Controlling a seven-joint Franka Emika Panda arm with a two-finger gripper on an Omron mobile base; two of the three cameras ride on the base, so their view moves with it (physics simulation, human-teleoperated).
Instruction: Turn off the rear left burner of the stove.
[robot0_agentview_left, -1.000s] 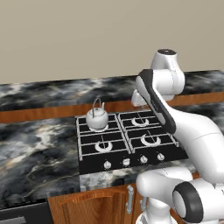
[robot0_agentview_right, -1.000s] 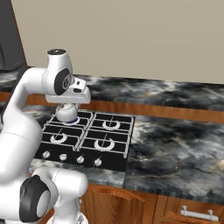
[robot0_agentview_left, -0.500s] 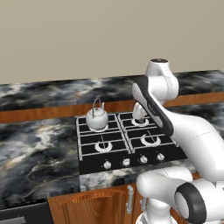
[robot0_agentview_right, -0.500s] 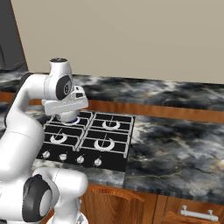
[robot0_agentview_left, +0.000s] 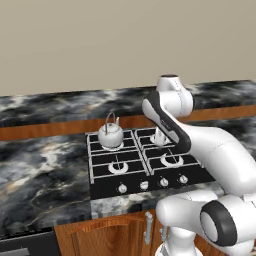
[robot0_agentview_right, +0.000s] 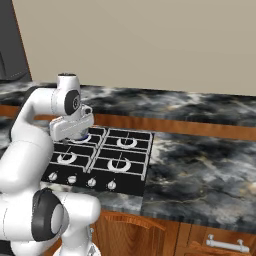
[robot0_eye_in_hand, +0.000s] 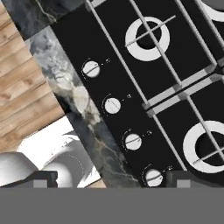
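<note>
As the arm has lowered over the stove (robot0_agentview_left: 145, 160), we find the hand (robot0_eye_in_hand: 107, 180) released above the knobs (robot0_eye_in_hand: 112, 105), none grasped.

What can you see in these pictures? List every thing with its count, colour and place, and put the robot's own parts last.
Stove: one, black, set in the counter.
Burners: four, silver rings under pale grey grates; the rear left burner sits beneath the kettle.
Knobs: four, silver, in a row along the stove's front edge.
Kettle: one, silver, on the rear left burner.
Counter: one, dark marbled stone.
Cabinets: brown wood, below the counter.
Wall: beige, behind the counter.
Arm: one, white.
Gripper: one, dark tips, above the knob row.
</note>
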